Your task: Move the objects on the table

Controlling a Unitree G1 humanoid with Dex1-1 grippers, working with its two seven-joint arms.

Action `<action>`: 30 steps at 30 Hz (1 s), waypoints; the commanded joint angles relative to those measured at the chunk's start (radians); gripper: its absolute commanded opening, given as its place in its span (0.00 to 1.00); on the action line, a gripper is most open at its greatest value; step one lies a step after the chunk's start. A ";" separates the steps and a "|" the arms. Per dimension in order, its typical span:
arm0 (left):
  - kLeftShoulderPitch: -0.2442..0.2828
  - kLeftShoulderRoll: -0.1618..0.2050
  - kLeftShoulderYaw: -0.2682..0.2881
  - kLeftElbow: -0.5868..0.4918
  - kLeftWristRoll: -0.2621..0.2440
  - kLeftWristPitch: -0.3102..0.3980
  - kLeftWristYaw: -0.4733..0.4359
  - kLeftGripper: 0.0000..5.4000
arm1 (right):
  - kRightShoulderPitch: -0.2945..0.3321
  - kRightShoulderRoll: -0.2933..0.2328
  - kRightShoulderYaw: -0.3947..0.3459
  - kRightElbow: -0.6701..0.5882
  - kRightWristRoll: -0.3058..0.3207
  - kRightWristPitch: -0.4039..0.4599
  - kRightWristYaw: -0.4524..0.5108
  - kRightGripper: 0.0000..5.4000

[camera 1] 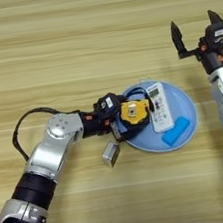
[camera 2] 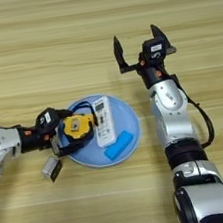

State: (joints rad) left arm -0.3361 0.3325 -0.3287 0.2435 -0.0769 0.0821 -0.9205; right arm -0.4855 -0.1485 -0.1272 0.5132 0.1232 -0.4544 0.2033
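two of the three look placed: the remote [camera 1: 158,106] lies on the plate [camera 1: 185,103] and the tape measure [camera 1: 134,112] sits at its left rim, beside the remote. the left gripper [camera 1: 121,121] is right at the tape measure; whether it grips it i cannot tell. the box [camera 1: 110,153] is left, on the table [camera 1: 74,48] just off the plate. the right gripper [camera 2: 138,41] waits well apart, wide open, holding nothing.
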 commanded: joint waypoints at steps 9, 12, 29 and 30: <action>0.008 0.011 0.040 -0.142 -0.040 0.009 0.001 1.00 | -0.003 0.002 0.000 0.000 -0.002 -0.005 -0.003 1.00; 0.003 0.015 0.073 -0.215 -0.075 0.029 0.010 1.00 | -0.003 0.002 0.001 -0.001 -0.003 -0.005 -0.003 1.00; -0.136 -0.049 0.280 -0.098 -0.020 -0.101 0.364 1.00 | 0.006 -0.002 0.009 -0.041 0.002 0.012 0.010 1.00; -0.141 -0.058 0.286 -0.063 0.004 -0.128 0.409 1.00 | 0.008 -0.002 0.011 -0.053 0.002 0.016 0.011 1.00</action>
State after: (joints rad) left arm -0.4406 0.2992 -0.0620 0.0895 -0.1444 0.0286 -0.6276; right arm -0.4844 -0.1490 -0.1217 0.5024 0.1240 -0.4519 0.2068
